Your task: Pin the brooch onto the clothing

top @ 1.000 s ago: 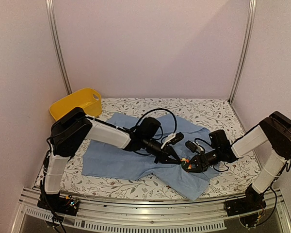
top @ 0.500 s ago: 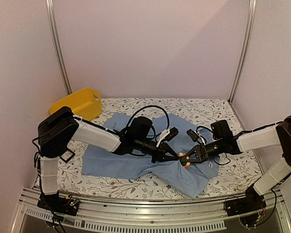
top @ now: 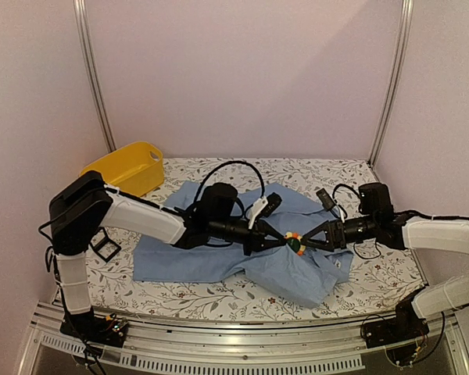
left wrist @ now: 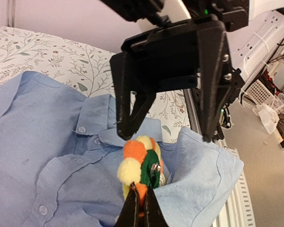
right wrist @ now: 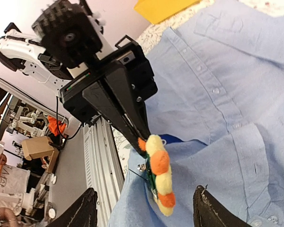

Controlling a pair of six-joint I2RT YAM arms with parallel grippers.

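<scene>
- Pinching the brooch (left wrist: 141, 163) is the left pincer (left wrist: 142, 202). Its two thin fingers are pressed together on the left edge of the brooch.
- The brooch is a ring of soft yellow and orange balls. It has a green back with a small shiny metal bit on it.
- The brooch stands up on its edge, just above the clothing (top: 195, 254), near the row of buttons and the collar.
- A bump of blue cloth rises up right beside the brooch. I cannot tell if the pin goes into the cloth.
- The right pincer (right wrist: 146, 191) has its fingers spread wide apart and grips nothing. It faces the left pincer, and the brooch is just in front of its fingertips.
- The clothing lies rumpled in the middle of the flowery tabletop (top: 359, 180). The two arms reach in over it, one from each side, and meet above its right part.
- A yellow basin (top: 125, 168) sits at the far left corner of the tabletop, near the far edge of the clothing.
</scene>
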